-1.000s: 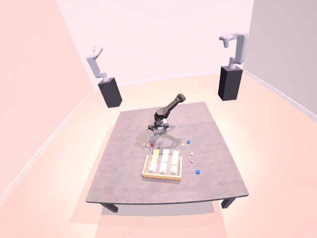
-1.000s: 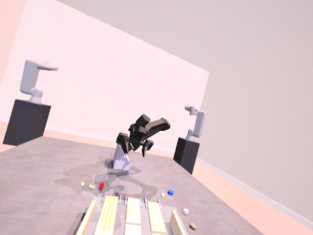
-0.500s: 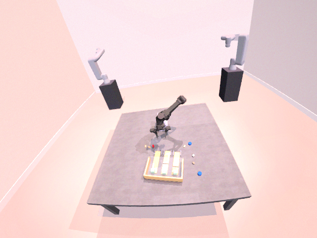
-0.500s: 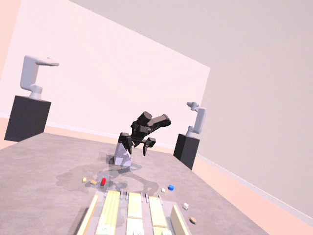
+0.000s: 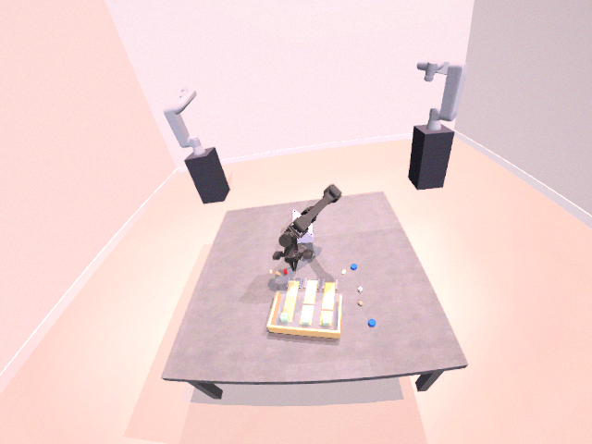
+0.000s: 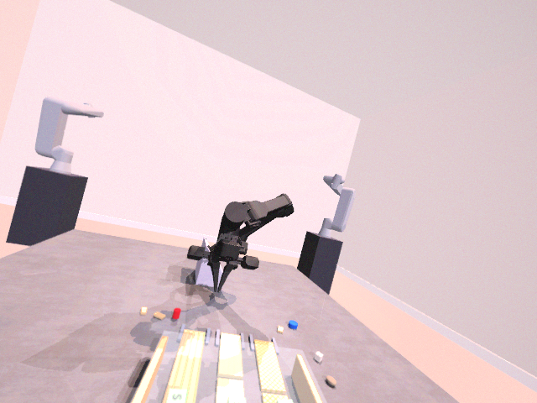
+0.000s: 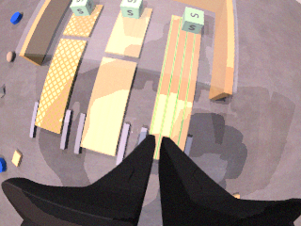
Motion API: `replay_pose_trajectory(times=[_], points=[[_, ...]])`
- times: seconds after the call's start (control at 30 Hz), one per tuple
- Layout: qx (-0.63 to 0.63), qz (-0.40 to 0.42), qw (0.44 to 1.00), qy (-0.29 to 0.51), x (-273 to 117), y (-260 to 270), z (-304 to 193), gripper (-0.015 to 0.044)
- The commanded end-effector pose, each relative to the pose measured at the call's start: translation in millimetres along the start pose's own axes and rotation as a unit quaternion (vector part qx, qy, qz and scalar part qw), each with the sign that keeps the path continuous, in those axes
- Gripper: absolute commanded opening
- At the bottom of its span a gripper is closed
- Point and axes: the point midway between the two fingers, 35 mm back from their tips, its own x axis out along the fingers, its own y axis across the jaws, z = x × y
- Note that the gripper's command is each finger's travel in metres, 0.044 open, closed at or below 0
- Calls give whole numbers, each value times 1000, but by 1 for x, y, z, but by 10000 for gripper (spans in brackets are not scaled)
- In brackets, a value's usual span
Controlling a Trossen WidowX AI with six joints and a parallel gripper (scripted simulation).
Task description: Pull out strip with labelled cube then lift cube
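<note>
My gripper (image 5: 293, 268) (image 6: 216, 291) (image 7: 157, 142) is shut and empty, above the table, short of the strips' near ends. The striped strip (image 5: 290, 298) (image 6: 187, 359) (image 7: 176, 85) shows no gap along its length; a pale green cube (image 5: 284, 317) (image 6: 176, 395) (image 7: 193, 20) marked S sits at its far end. The plain strip (image 5: 310, 292) (image 6: 229, 355) (image 7: 110, 105) and the checked strip (image 5: 328, 293) (image 6: 268, 366) (image 7: 61, 85) each show a gap across them. A cube (image 7: 132, 8) also marked S stands on the plain strip's far piece, another cube (image 7: 82, 7) on the checked one's.
A wooden wall (image 5: 303, 331) (image 7: 223, 52) surrounds the strips' far parts, open towards the arm. Grey upright guides (image 7: 80, 134) flank the near ends. A red cylinder (image 5: 285, 271) (image 6: 176, 313) and small tan blocks lie left; blue discs (image 5: 353, 266) (image 5: 372, 323) and small pieces lie right.
</note>
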Motion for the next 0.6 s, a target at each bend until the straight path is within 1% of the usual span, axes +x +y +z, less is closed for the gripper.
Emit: replay_pose_trajectory(times=[0.0, 0.07, 0.13, 0.57], points=[[21, -11, 982, 188, 44, -18, -17, 0], [23, -9, 975, 221, 50, -19, -20, 0], [24, -8, 972, 232, 52, -20, -21, 0], [24, -8, 972, 232, 52, -21, -21, 0]])
